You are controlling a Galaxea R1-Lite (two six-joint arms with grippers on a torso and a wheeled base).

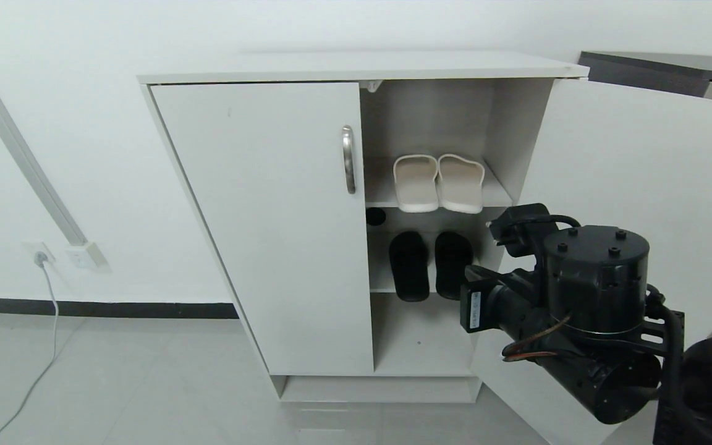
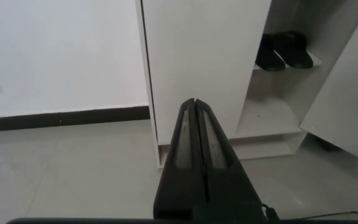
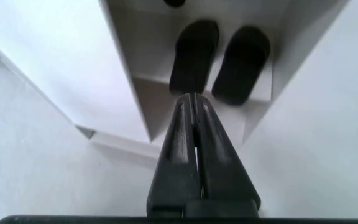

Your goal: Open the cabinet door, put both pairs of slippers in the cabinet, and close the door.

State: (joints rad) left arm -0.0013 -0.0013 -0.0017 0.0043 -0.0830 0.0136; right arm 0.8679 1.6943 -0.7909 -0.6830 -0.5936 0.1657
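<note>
I found the left gripper (image 2: 194, 107) and right gripper (image 3: 194, 102) both clenched empty, the white slippers (image 1: 438, 183) at the front edge of the upper shelf (image 1: 378, 190) of the cabinet (image 1: 356, 65), the black slippers (image 1: 430, 264) on the shelf below (image 1: 379, 275), the right door (image 1: 640, 179) open.

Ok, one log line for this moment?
right door open; white slippers upper shelf; black slippers lower shelf; left gripper shut; right gripper shut
</note>
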